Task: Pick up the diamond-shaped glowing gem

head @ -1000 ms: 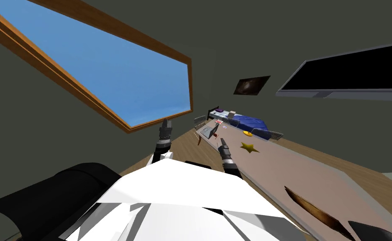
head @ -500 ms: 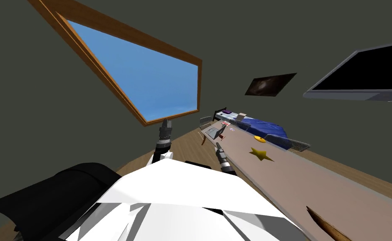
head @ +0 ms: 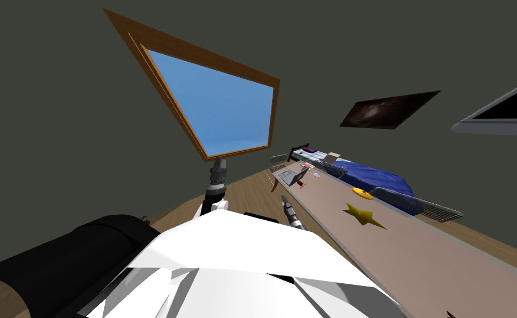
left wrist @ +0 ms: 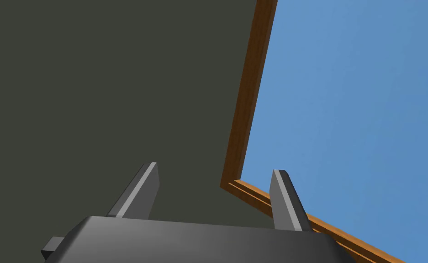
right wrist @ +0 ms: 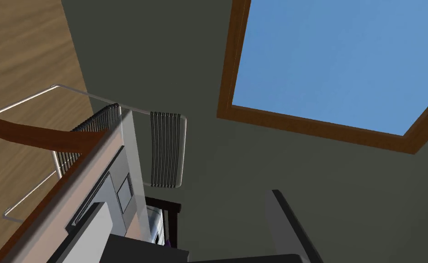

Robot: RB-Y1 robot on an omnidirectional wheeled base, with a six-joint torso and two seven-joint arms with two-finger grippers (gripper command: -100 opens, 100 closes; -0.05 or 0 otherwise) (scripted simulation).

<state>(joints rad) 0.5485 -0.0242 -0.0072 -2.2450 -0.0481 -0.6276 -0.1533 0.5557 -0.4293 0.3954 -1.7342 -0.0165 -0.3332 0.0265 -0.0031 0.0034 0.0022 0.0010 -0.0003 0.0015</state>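
"Table first: what lay on it?"

"It ran from the lower right of the head view up toward the centre. A yellow star lay flat on it, right of centre. An orange-yellow disc lay just beyond the star. At the far end sat a grey laptop, with a red item and a small pale item near it."

"And the gem?"

"I could not tell which thing it was. The things at the far end were too small to show a diamond shape."

"How did the grippers stand?"

"The left gripper was raised left of centre, under the lower corner of the window. Its fingers stood apart and held nothing. The right gripper sat near the centre, just beside the table's long edge and well apart from everything on it. Its fingers were spread too, with nothing in them. Its wrist view looked along the table edge to the laptop and a mesh-backed chair."

"What was beyond the table?"

"A bed with a blue cover, right of centre, and a dark wall picture in the upper right."
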